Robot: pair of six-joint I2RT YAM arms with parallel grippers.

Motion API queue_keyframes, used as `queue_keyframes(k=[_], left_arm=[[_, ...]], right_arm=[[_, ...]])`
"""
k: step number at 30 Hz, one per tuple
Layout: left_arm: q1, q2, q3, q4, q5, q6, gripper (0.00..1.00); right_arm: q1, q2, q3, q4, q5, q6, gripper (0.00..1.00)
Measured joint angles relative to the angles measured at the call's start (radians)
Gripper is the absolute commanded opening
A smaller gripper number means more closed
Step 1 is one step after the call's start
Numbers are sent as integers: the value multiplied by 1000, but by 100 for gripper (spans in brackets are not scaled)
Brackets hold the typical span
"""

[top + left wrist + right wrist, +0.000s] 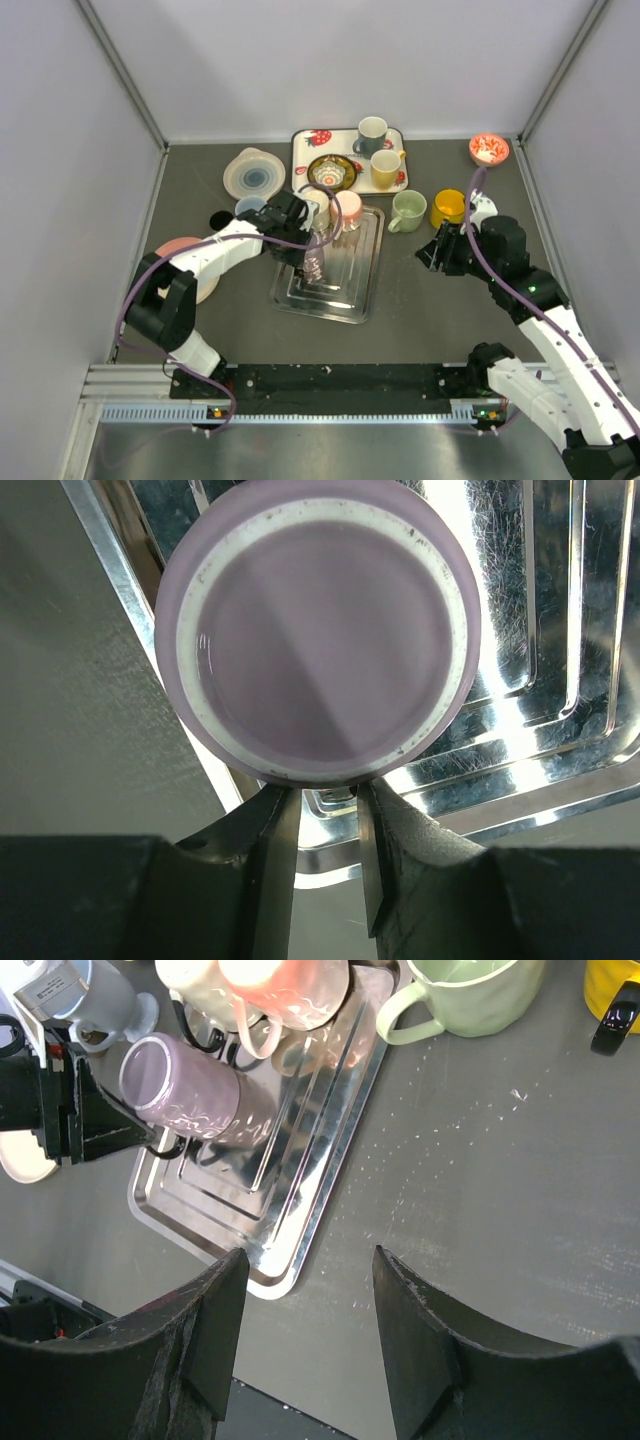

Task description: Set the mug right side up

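Observation:
The purple mug [315, 262] rests on the silver tray [345, 300], left of its middle. In the left wrist view its flat bottom [320, 630] faces the camera, so its mouth points away. My left gripper [328, 792] reaches under that bottom's edge, jaws drawn narrow around the handle, which the mug body mostly hides. In the right wrist view the mug [200, 1090] leans with its base toward the left gripper [150, 1140], whose tip meets the dark handle loop. My right gripper [308, 1255] hangs open over bare table right of the tray [300, 1180], holding nothing.
A pink mug [348, 207] and a cream mug [318, 208] stand at the tray's far end. A green mug [407, 210] and yellow mug [448, 207] sit to the right. Behind are a strawberry-print tray [310, 140] with mugs, pale plates [253, 172] and a red bowl [488, 150].

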Motion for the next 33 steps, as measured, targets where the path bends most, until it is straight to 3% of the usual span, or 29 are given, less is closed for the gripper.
queue_keyframes(k=[5, 15, 26, 29, 33], left_arm=[[0, 1, 0, -3, 12, -5, 0], [0, -17, -3, -2, 32, -16, 0], [-123, -429, -27, -67, 71, -122, 0], [-127, -561, -81, 37, 138, -206, 0], [-126, -727, -255, 315, 212, -373, 0]], right_arm=[[0, 0, 0, 1, 0, 0, 53], [0, -3, -1, 1, -5, 1, 53], [0, -64, -35, 16, -115, 14, 53], [0, -97, -98, 71, -193, 56, 54], [0, -152, -219, 211, -327, 175, 61]])
